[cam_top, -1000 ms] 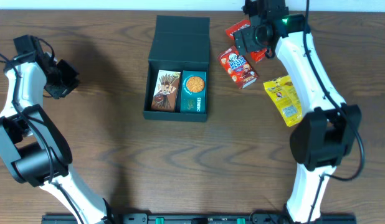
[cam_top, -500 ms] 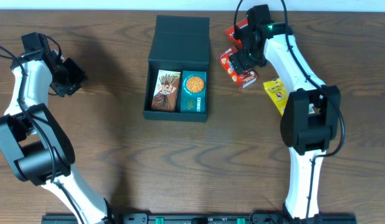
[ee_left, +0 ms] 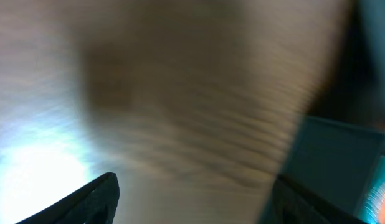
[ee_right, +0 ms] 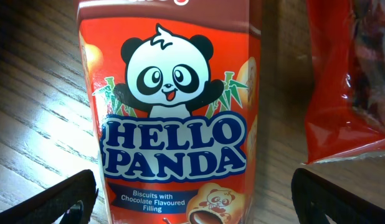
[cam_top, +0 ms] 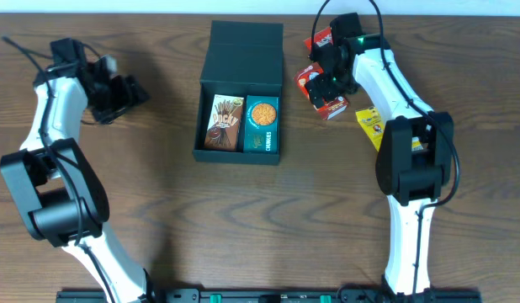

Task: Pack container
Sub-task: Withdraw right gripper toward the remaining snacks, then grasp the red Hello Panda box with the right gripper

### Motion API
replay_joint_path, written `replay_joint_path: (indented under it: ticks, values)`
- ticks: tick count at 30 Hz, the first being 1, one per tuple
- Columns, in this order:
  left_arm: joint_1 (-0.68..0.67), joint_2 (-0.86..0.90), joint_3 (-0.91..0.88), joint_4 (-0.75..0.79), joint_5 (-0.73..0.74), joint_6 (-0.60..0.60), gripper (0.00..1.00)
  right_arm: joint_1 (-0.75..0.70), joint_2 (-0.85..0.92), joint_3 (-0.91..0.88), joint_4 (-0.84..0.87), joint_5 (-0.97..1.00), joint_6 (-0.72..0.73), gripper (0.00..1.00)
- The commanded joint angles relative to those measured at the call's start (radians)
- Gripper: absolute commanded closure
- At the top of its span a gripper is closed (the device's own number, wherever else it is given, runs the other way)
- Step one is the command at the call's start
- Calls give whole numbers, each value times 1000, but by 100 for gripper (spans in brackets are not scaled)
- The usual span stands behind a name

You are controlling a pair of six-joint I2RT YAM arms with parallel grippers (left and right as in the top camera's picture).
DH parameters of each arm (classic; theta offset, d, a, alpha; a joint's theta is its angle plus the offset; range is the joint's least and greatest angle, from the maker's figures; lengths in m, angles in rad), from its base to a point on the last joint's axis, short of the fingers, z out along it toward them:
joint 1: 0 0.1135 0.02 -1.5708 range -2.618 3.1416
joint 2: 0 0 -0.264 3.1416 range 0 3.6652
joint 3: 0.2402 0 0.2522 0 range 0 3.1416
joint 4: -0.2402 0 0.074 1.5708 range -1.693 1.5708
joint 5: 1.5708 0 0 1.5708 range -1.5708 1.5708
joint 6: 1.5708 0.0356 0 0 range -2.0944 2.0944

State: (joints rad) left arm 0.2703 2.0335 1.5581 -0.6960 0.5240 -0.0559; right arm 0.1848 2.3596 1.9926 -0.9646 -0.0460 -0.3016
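On an arm stretched toward one o'clock, the right tool [ee_right: 195, 196] stood spread astride a red "Hello Panda" biscuit box [ee_right: 174, 124]. The left tool [ee_left: 192, 199] hung spread at ten o'clock; the container [cam_top: 246, 46] sat open at centre.

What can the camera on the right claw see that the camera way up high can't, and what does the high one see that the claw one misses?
Only the right wrist view shows the panda drawing and small words on the Hello Panda box close enough to read. Only the overhead view shows the dark container with a brown snack box and a teal packet inside, a yellow packet, and the left claw. Both show the Hello Panda box, the red packet beside it, the wooden table and the right claw.
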Motion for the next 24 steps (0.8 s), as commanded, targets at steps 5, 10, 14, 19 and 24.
replay_joint_path:
  ticks: [5,10,14,19,24]
  values:
    - [-6,-22,16,4,298,212,16,9,3,7,-2,-11,-37,1]
    - [-42,-27,16,-44,308,294,15,9,3,7,-2,-11,-37,1]
    - [-62,-40,16,-45,298,323,14,9,7,7,1,-10,-45,1]
    - [-84,-65,16,-66,188,340,10,9,26,7,2,-10,-47,1]
    - [-90,-74,16,-85,174,348,9,11,41,7,3,-11,-47,1]
